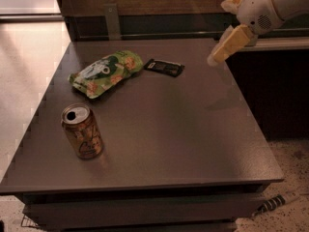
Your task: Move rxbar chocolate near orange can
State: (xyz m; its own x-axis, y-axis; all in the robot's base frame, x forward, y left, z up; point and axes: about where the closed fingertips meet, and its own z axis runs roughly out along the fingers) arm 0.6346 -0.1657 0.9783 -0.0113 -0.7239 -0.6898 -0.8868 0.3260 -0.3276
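I see the rxbar chocolate (164,67) flat on the counter's (193,129) far side, long axis left-right, beside the green bag (105,73). The orange can (82,132) stands upright, near left. My gripper (219,33) hangs far right, released, empty.

Dark square counter (183,129), matte top. Green bag (106,73) lying flat toward the back left corner, crumpled, long side slanting up toward the back edge. Grey metal bracket (112,21) upright just behind the back edge, left of middle. Pale floor (24,71) beyond the left edge. Speckled floor (292,163) off the front right corner, a small striped thing (273,204) lying on it.
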